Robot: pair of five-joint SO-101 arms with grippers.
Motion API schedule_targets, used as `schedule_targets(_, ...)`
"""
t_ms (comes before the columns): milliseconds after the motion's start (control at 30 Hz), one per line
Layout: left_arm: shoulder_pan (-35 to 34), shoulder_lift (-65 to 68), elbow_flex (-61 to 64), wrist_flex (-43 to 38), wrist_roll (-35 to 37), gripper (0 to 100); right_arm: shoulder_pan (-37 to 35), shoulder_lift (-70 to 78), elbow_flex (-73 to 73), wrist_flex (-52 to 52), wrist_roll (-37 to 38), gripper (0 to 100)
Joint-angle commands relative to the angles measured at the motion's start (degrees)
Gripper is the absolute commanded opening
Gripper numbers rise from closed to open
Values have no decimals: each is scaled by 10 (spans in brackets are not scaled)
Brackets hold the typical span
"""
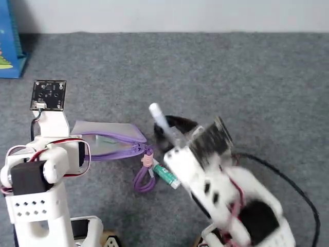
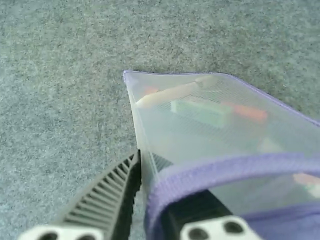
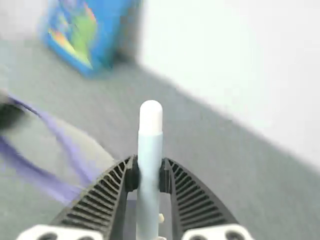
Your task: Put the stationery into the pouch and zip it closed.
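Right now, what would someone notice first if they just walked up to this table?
Probably the pale blue pen sticking up, pinched in the right gripper over the grey table. Next, the see-through purple pouch, already holding stationery, its edge clamped by the left gripper, with a green stick lying near its zip pull.

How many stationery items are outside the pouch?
2: a pale blue pen held in the right claw, and a green tube on the carpet beside the clear purple-trimmed pouch. Others may be hidden.
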Motion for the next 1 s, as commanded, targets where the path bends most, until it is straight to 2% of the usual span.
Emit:
schedule_targets(0, 6, 3, -5, -12, -2, 12, -49, -57, -7, -51, -8, 8)
schedule_targets(67, 6, 3, -5, -12, -2, 12, -68, -63, -4, -83, -24, 8)
schedule_targets(200, 6, 2, -5, -11, -2, 12, -90, -63, -3, -160, -102, 8)
schedule_targets(333, 5, 1, -5, -10, -2, 12, -117, -62, 13, -233, -135, 8)
schedule_targets(667, 5, 1, -5, -9, -2, 12, -126, -62, 281, -683, -130, 8)
schedule_targets(767, 5, 1, -5, -9, -2, 12, -124, -61, 317, -722, -130, 8)
schedule_targets(967, 5, 1, -5, -9, -2, 12, -116, -61, 377, -726, -130, 8)
